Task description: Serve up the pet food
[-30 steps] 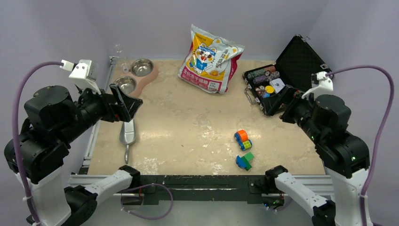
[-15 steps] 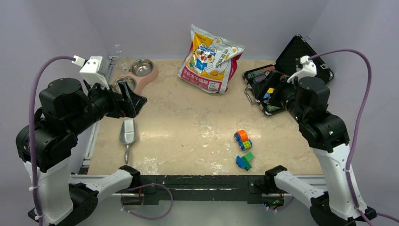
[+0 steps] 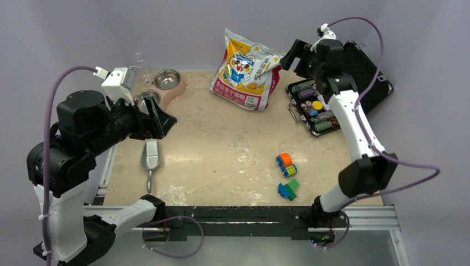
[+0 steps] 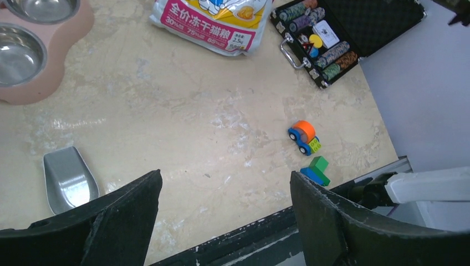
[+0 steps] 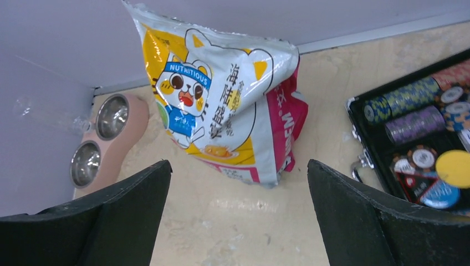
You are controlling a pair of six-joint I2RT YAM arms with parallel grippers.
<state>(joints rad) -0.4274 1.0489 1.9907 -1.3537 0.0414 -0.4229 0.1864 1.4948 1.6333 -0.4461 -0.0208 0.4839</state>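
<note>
1. We are watching what we judge to be the opening step. The right gripper [image 5: 235, 172], jaws spread wide and holding nothing, is hovering in front of the pet food bag [image 5: 221, 105].
2. The bag is leaning against the back wall at the middle of the far edge of the table [image 3: 221, 144]. No kibble is showing outside it, and we cannot tell whether its top is open.
3. The left gripper [image 4: 225, 177], also wide and empty, is hanging above the table's left edge, near the metal scoop [image 3: 150, 155].
4. The pink double bowl [image 3: 180, 88] is sitting empty in the far left corner.
5. We are judging that the next move calls for the right jaws to close on the bag's crinkly upper edge, while the left gripper takes the scoop by its handle.
</note>
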